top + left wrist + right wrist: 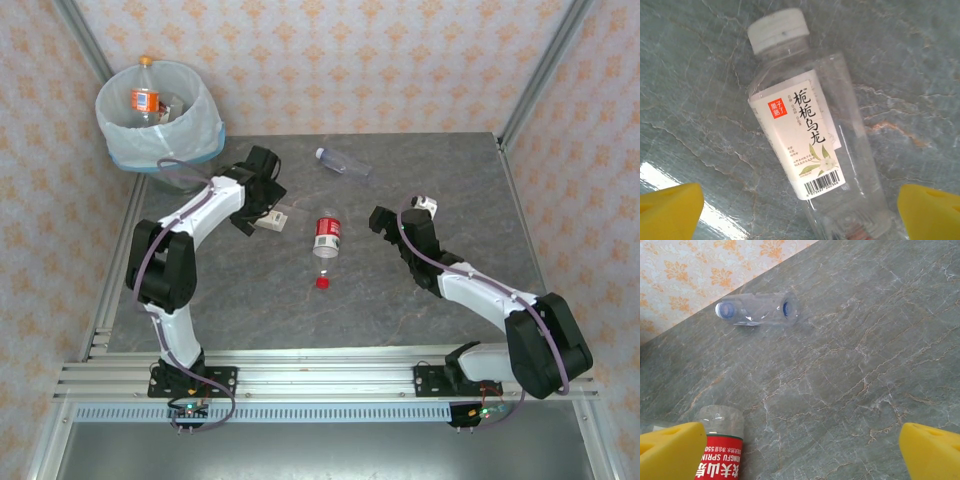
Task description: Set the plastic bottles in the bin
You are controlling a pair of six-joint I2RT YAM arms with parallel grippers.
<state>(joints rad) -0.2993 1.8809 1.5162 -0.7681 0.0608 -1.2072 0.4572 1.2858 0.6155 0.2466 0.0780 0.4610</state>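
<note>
A clear bottle with a white-green label (805, 140) and a white cap lies on the table. My left gripper (800, 215) hangs open over it, one yellow finger (670, 210) on each side and neither touching; from above, the left gripper (260, 208) is just right of the bin (205, 130). A red-labelled bottle (328, 236) lies at mid-table, and its base (720, 450) sits beside my open right gripper (800, 455), which has bare table between its fingers. A label-less clear bottle (757, 310) with a white cap lies further back (343, 162). An orange-labelled bottle (146, 100) is in the bin.
A small red cap (322, 282) is on the front end of the red-labelled bottle. The bin stands off the table's far left corner against the patterned wall. Metal frame posts (535, 75) rise at the back corners.
</note>
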